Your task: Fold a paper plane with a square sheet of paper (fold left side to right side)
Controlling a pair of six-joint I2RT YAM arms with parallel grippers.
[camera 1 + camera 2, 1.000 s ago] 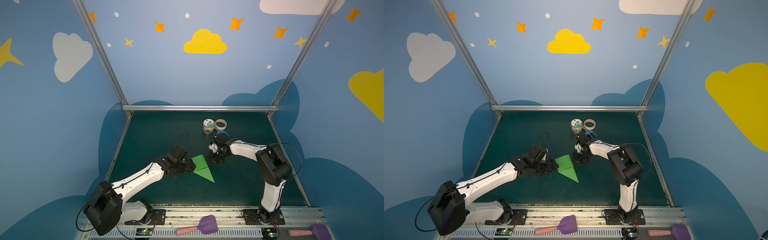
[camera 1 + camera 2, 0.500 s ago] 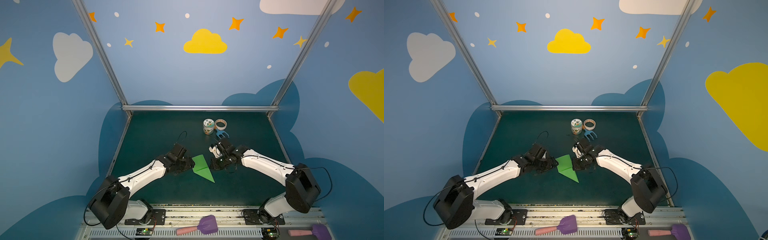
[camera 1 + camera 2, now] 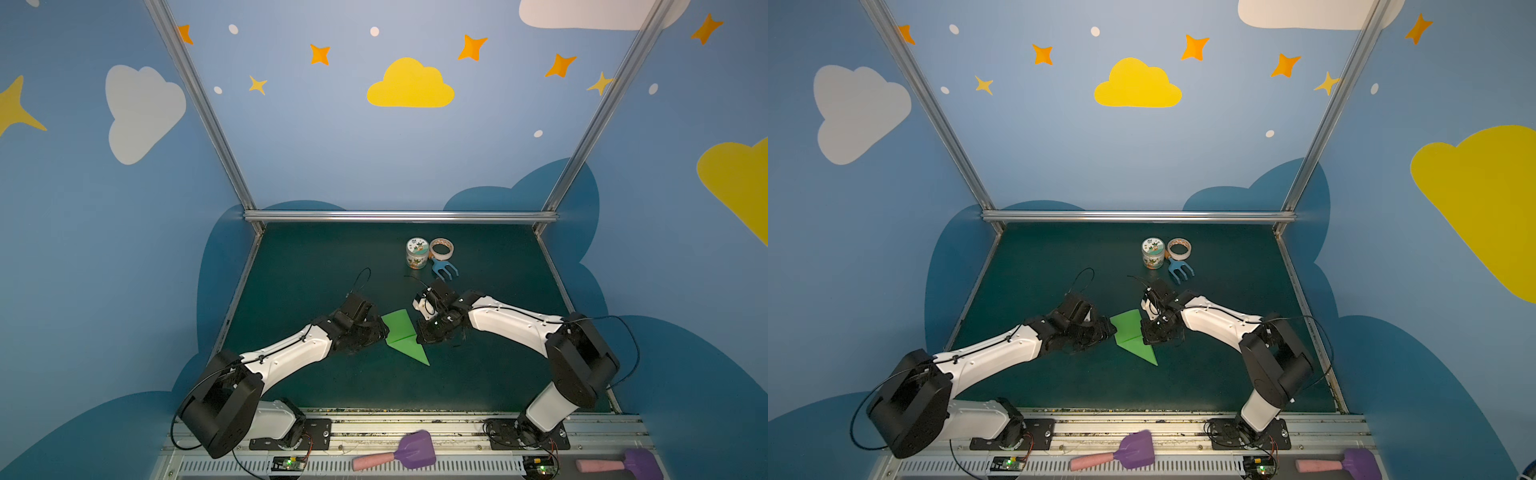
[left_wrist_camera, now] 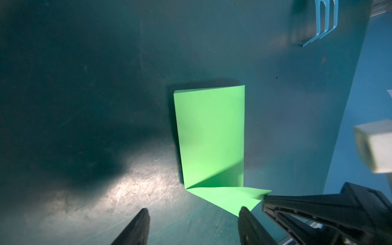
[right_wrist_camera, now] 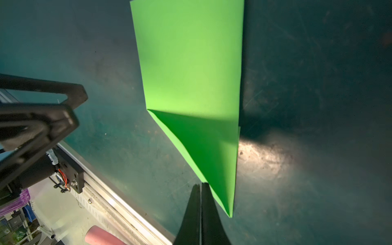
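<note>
Green paper (image 3: 402, 337) lies flat mid-mat (image 3: 332, 257) between both arms. It is folded narrow, with its near end creased to a point. Right gripper (image 5: 201, 186) has jaws pressed together, tip down at the paper's slanted edge, likely pinning it against sliding. Left gripper (image 4: 194, 209) has jaws apart, low at the opposite edge, holding nothing, probably set to catch a flap. Jar (image 3: 417, 252), tape roll (image 3: 441, 248) and blue rake (image 3: 444, 268) sit well behind, out of the way. Jar label is printed but unreadable. No other writing seen.
</note>
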